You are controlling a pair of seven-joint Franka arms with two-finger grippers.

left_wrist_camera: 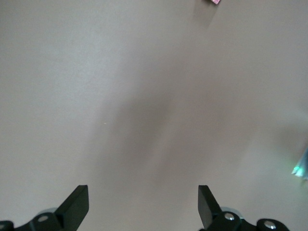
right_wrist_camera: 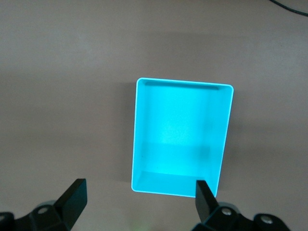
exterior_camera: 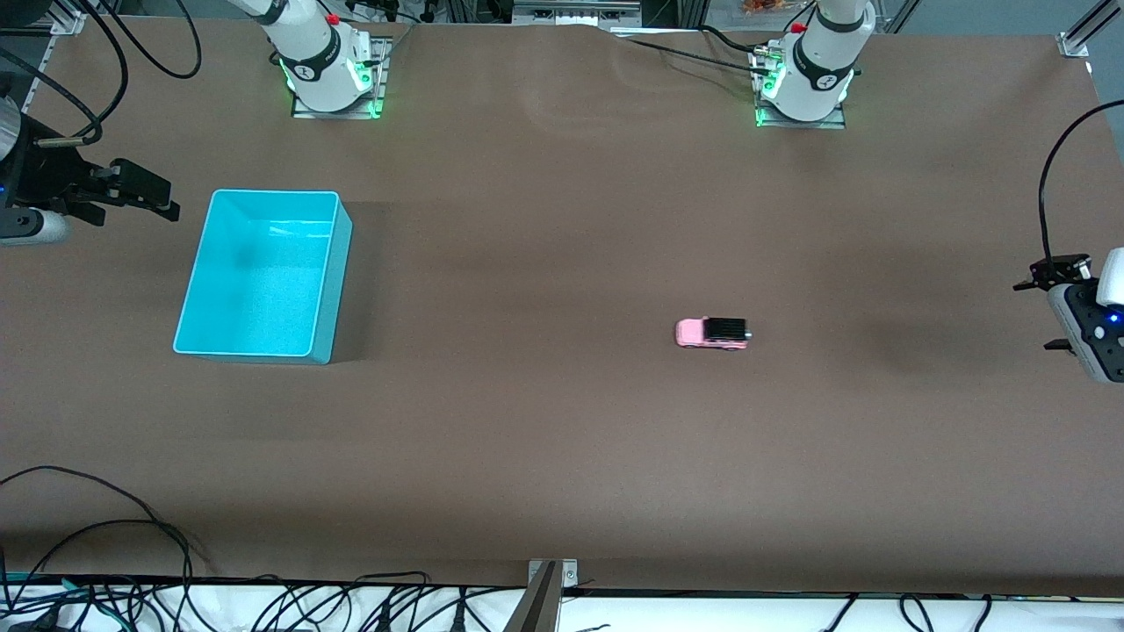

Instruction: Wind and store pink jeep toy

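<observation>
The pink jeep toy (exterior_camera: 712,333) stands on its wheels on the brown table, toward the left arm's end, its black ribbed roof up. Only a pink sliver of it (left_wrist_camera: 215,1) shows in the left wrist view. My left gripper (exterior_camera: 1041,314) is open and empty, up in the air over the table's edge at the left arm's end; its own view (left_wrist_camera: 143,208) shows bare table between the fingers. My right gripper (exterior_camera: 161,197) is open and empty, beside the turquoise bin (exterior_camera: 263,281) at the right arm's end. In the right wrist view (right_wrist_camera: 139,202) the empty bin (right_wrist_camera: 180,137) lies ahead of the fingers.
The brown table (exterior_camera: 544,421) spreads wide between the bin and the jeep. Cables (exterior_camera: 105,535) lie along the table's edge nearest the camera. The two arm bases (exterior_camera: 332,66) stand at the edge farthest from it.
</observation>
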